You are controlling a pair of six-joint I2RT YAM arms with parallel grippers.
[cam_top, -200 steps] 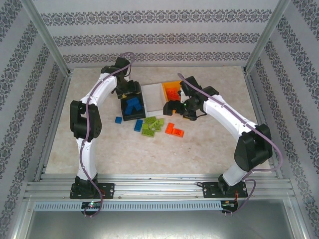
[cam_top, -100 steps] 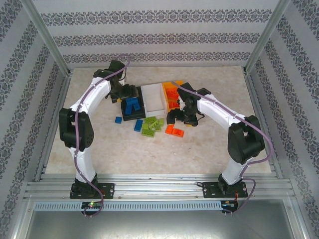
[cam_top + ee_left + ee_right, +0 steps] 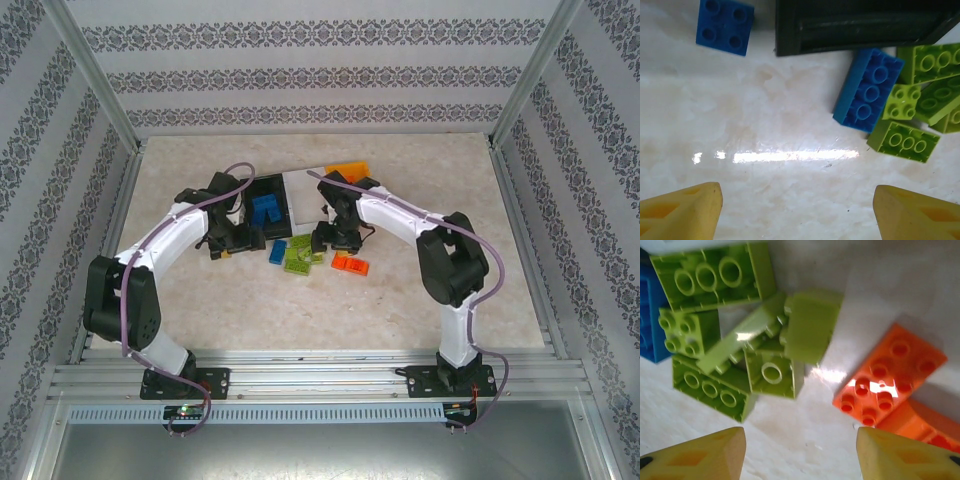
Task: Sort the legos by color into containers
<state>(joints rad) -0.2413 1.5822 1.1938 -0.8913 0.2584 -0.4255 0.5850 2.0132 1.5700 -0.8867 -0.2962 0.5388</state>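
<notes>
Both arms have swung lower, left claw (image 3: 797, 202) and right claw (image 3: 801, 442) spread wide, empty, beside the legos (image 3: 715, 385).

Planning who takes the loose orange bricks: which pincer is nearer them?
Right. The right pincer hovers just beside the orange bricks; the left pincer is beyond the green bricks, near the small blue brick.

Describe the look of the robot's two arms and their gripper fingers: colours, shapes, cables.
Both arms have curved white links with black joint housings: left arm, right arm. A purple cable loops along each. The fingers are yellow wedge-shaped tips with recessed pockets.
</notes>
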